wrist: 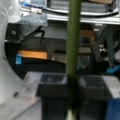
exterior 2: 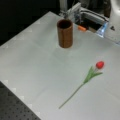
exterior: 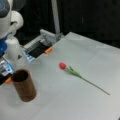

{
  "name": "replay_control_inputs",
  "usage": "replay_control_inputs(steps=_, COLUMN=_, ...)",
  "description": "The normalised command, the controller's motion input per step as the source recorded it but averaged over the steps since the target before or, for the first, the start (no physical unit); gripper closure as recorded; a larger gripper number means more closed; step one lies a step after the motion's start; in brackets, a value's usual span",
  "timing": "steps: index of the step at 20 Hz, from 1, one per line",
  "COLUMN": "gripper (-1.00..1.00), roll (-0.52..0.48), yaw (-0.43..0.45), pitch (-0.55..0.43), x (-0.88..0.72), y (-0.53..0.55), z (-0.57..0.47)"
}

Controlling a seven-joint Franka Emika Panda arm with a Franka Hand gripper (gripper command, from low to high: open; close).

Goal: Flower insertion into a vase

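A smooth green stem (wrist: 73, 37) is being clamped between the tool's (wrist: 71, 86) dark blocky pads (wrist: 53, 85); the cylindrical brown vase (exterior: 24, 85) is standing on the worktop (exterior: 75, 105).

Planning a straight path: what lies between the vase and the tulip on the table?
Nothing: in both front views only bare table separates vase and tulip. In the wrist view the gripper flanks a green stem.

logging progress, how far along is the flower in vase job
Nothing done: the vase holds no flower. In hand: the gripper clamps a green stem between its fingers in the wrist view. Left: a red tulip lies on the table, apart from the vase.
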Motion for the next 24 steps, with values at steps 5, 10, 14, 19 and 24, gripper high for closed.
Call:
replay_control_inputs(steps=5, gripper=1.00, roll=-0.057, yaw=-0.106, pitch=0.174, x=0.39, y=-0.01, z=-0.10)
replay_control_inputs(steps=10, gripper=1.00, roll=-0.035, yaw=-0.107, pitch=0.120, x=0.55, y=0.03, z=-0.33)
replay_control_inputs(steps=14, gripper=1.00, roll=-0.011, yaw=-0.096, pitch=0.106, x=0.52, y=0.04, z=-0.30)
replay_control_inputs(steps=19, gripper=1.00, roll=-0.021, yaw=-0.108, pitch=0.113, x=0.49, y=0.05, z=-0.17)
replay_control_inputs(steps=24, gripper=1.00, roll=0.002, yaw=-0.155, pitch=0.048, x=0.45, y=0.06, z=-0.29)
